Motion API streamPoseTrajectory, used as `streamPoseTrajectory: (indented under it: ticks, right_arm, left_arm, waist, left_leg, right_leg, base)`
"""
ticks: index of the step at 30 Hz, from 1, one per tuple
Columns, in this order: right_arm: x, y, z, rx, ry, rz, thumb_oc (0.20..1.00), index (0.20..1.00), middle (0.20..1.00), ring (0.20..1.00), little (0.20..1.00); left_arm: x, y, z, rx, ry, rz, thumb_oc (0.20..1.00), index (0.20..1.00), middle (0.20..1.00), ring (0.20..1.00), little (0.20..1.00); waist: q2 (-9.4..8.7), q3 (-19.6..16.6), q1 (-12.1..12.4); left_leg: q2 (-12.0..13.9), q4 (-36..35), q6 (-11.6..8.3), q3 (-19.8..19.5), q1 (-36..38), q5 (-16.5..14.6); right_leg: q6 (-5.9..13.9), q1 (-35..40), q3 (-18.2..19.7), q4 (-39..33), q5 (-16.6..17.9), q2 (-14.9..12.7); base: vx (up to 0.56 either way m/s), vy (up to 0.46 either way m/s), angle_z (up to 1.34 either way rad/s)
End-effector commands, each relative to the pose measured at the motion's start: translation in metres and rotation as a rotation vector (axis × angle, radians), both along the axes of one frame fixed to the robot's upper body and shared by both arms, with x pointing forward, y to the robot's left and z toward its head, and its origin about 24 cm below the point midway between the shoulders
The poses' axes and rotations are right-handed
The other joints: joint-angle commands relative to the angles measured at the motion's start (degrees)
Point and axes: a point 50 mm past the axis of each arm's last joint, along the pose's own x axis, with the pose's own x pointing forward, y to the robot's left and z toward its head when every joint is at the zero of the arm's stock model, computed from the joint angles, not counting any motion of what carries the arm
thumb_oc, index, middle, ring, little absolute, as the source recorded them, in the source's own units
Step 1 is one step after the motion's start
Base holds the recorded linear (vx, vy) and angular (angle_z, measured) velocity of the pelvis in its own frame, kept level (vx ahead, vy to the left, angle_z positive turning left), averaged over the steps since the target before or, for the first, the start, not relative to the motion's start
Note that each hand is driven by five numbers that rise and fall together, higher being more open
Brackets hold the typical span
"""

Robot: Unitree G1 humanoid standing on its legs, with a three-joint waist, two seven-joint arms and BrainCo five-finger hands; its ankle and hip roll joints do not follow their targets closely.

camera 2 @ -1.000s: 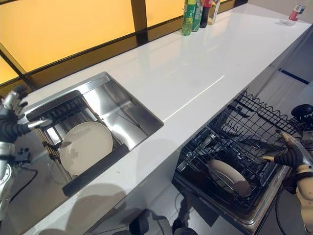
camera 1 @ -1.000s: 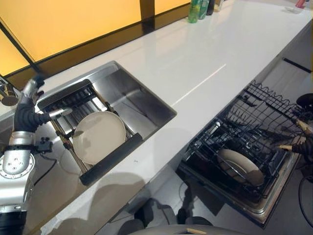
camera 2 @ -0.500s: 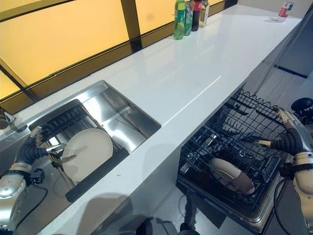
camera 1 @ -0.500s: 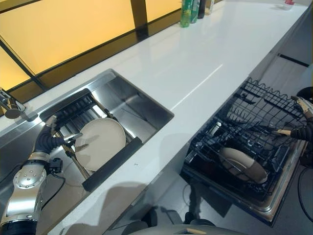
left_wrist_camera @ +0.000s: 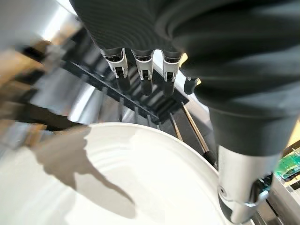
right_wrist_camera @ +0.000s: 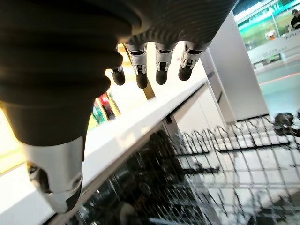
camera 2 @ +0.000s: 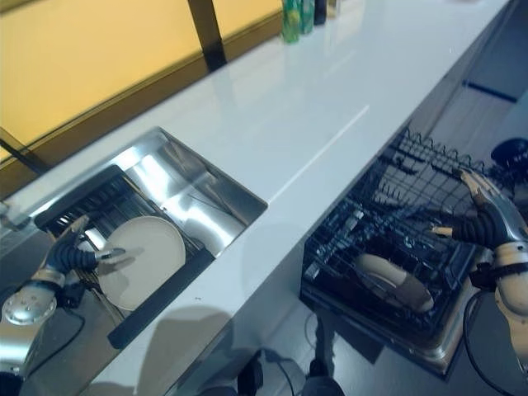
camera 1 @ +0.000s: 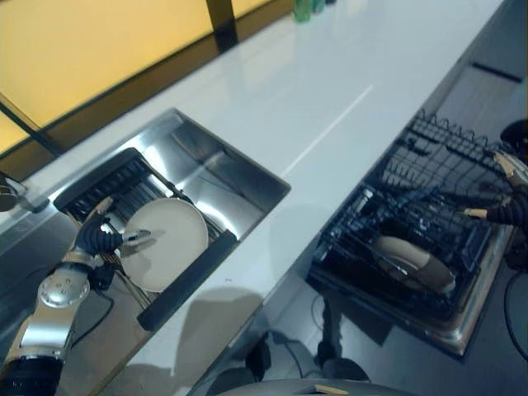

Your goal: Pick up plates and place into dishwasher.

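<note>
A cream plate [camera 1: 163,243] is seen lying flat on the slatted rack [camera 1: 115,183] set across the steel sink [camera 1: 216,165], its near edge just beside the rack's dark front bar [camera 1: 186,269]. The left hand [camera 1: 101,238] is held at the plate's left rim, fingers straight and spread above the rack and thumb extended over the plate's face; in the left wrist view the fingers [left_wrist_camera: 143,75] are shown open and apart from the thumb [left_wrist_camera: 236,192], with nothing gripped and the plate just beneath them. No contact with the plate can be confirmed.

The step in hand is judged to be the reach for this plate, before any grasp. For the next move, the rim would have to be taken between thumb and fingers, which calls for the fingers being slid under an edge resting on the slats; the plate could be pushed along the rack if only pressed from above.

A second plate [camera 1: 408,257] is already lodged, tilted, in the pulled-out dishwasher basket [camera 1: 429,194], below the white counter [camera 1: 330,91]. The right hand [camera 2: 483,221] is held over the basket's far right side, open and empty.
</note>
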Motion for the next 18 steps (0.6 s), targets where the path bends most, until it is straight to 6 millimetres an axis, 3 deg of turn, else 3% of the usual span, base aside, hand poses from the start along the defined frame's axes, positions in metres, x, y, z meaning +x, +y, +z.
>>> streamPoseTrajectory:
  ticks: [1, 12, 18]
  right_arm:
    - [0.011, 0.011, 0.033, -0.049, -0.128, 0.076, 1.0, 1.0, 1.0, 1.0, 1.0]
    - [0.024, 0.015, 0.04, -0.052, -0.146, 0.087, 1.0, 1.0, 1.0, 1.0, 1.0]
    - [0.034, 0.019, 0.053, -0.059, -0.189, 0.082, 1.0, 1.0, 1.0, 1.0, 1.0]
  left_arm:
    - [0.013, 0.013, 0.035, 0.182, -0.098, 0.046, 1.0, 1.0, 1.0, 1.0, 1.0]
    - [0.032, 0.039, 0.061, 0.385, -0.06, 0.142, 1.0, 1.0, 1.0, 1.0, 1.0]
    - [0.038, 0.044, 0.052, 0.434, 0.243, 0.038, 1.0, 1.0, 1.0, 1.0, 1.0]
  waist:
    - [-1.36, 0.24, -0.27]
    - [-2.34, 3.87, -1.01]
    - [-2.12, 6.31, -0.97]
  left_leg:
    - [-2.38, 7.48, 2.37, -0.15, -4.6, -4.09]
    - [-3.39, 12.19, 3.45, 1.52, -9.57, -5.21]
    - [-3.65, 13.66, 3.88, 1.88, -12.47, -5.33]
  right_leg:
    - [3.08, -7.58, 0.81, 9.05, -0.54, -1.02]
    - [3.71, -12.37, 2.87, 11.9, 0.71, -1.65]
    - [3.74, -14.72, 3.52, 12.17, 1.75, -1.71]
  base:
    - [-0.02, 0.069, -0.2]
    - [0.01, 0.057, -0.11]
    - [-0.07, 0.034, -0.01]
